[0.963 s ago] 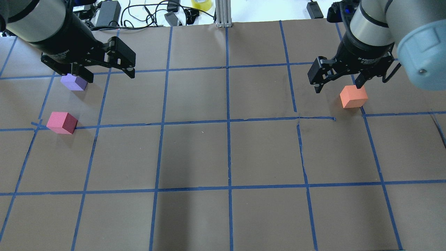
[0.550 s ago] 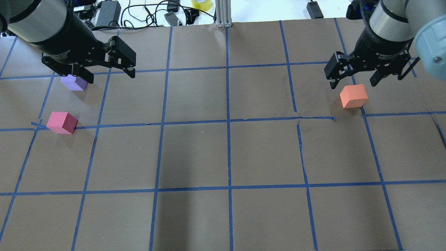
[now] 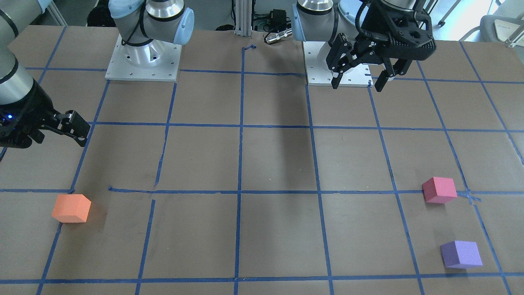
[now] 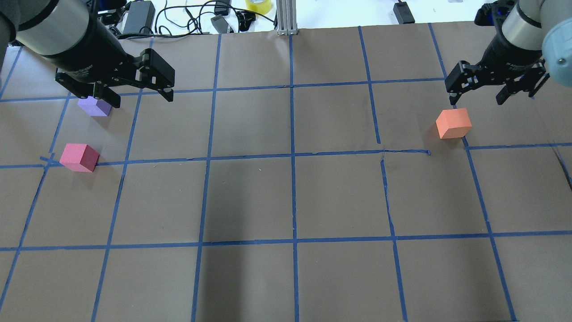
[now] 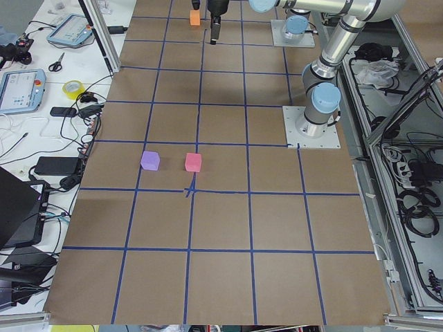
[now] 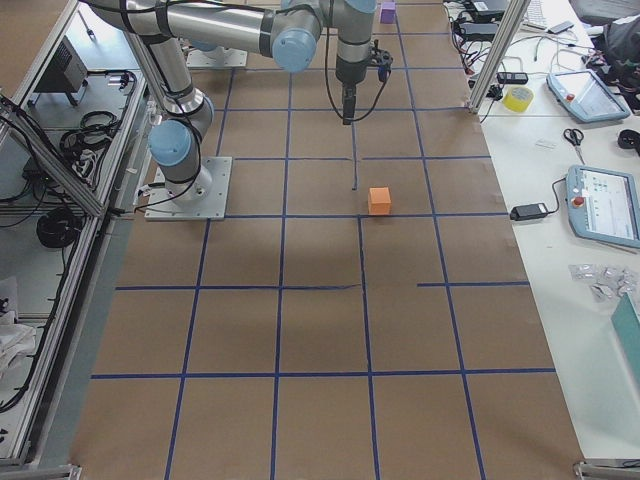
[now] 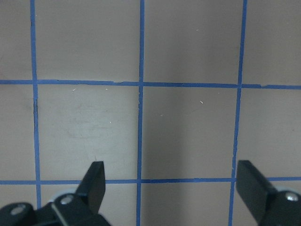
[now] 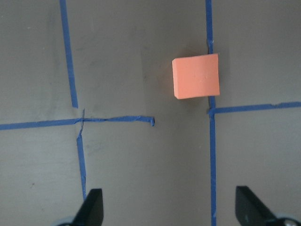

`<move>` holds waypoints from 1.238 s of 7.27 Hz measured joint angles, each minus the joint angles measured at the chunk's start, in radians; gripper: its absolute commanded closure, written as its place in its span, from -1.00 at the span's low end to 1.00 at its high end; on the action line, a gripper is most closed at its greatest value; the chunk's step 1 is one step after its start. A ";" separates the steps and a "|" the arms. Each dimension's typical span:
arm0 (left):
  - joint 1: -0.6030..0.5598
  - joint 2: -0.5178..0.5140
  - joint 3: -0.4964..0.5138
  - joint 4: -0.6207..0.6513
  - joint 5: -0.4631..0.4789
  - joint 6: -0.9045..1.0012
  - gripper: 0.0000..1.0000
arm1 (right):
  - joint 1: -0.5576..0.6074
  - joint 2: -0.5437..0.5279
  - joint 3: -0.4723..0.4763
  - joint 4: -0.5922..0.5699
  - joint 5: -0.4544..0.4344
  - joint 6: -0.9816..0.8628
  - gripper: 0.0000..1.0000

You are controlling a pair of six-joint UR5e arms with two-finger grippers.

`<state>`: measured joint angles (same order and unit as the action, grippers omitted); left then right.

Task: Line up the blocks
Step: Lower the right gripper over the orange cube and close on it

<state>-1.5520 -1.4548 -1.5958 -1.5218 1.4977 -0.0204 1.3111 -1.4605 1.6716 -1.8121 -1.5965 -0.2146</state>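
The orange block [image 4: 453, 124] rests on the brown table at the right and shows in the upper right of the right wrist view [image 8: 196, 76]. My right gripper [image 4: 477, 101] hangs open above and just beyond it, holding nothing. On the left lie the pinkish-red block [image 4: 79, 157] and, farther back, the purple block [image 4: 94, 106]. The two lie apart [image 3: 439, 189] [image 3: 460, 254]. My left gripper [image 4: 139, 97] is open, empty and raised. From overhead one of its fingers overlaps the purple block. The left wrist view shows only bare table between its fingers [image 7: 96, 183].
Blue tape lines [image 4: 292, 156] divide the brown table into squares. Cables, power bricks and a yellow tape roll [image 4: 258, 4] lie past the far edge, beside an aluminium post [image 4: 286, 18]. Both arm bases [image 3: 143, 61] stand at the robot's side.
My right gripper has drawn away from the orange block, sinking and moving right and toward the far edge, still open. The orange block stayed put. The left arm has barely moved.
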 measured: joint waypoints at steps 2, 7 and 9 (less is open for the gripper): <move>0.000 -0.003 -0.004 0.001 0.001 0.005 -1.00 | -0.025 0.104 0.000 -0.159 0.007 -0.074 -1.00; 0.001 0.001 0.001 0.000 0.044 0.131 -1.00 | -0.047 0.323 0.002 -0.342 0.001 -0.166 -1.00; 0.002 0.004 0.000 -0.001 0.130 0.251 -1.00 | -0.047 0.364 0.002 -0.373 -0.010 -0.168 -1.00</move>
<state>-1.5501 -1.4507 -1.5954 -1.5223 1.6275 0.2311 1.2640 -1.0968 1.6736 -2.1848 -1.6069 -0.3828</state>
